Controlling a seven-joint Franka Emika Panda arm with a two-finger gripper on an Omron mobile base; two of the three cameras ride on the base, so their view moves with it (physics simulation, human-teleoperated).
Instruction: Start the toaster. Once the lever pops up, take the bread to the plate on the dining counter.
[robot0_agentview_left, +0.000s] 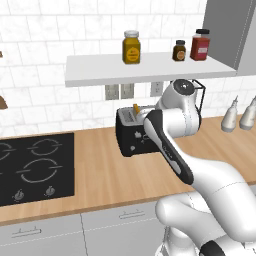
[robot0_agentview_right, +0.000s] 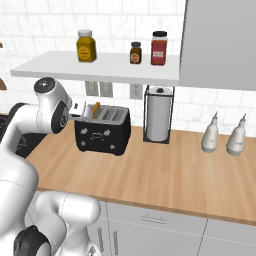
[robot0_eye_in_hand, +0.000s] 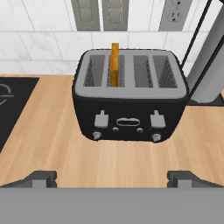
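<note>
1. Right base view shows the toaster (robot0_agentview_right: 103, 131) on the wooden desk (robot0_agentview_right: 165, 175) against the tiled wall, a paper towel roll in a black wire holder (robot0_agentview_right: 159, 118) just to its right, and two pale bottles (robot0_agentview_right: 223, 135) farther right.
2. Above it, a white shelf (robot0_agentview_right: 100, 67) carries three jars (robot0_agentview_right: 86, 46).
3. Left base view has a black hob (robot0_agentview_left: 35, 167) to the left of the toaster; the robot's arm covers the toaster's right half and most of the towel holder.
4. Hand view looks down on the toaster's silvery top and front levers; the bread (robot0_eye_in_hand: 114, 64) stands upright in a left slot, sticking up above the top. Wall sockets (robot0_eye_in_hand: 100, 14) sit behind.
5. The pincer (robot0_eye_in_hand: 112, 178) is released, jaws spread wide, holding nothing, on the near side of the toaster and clear of it.
</note>
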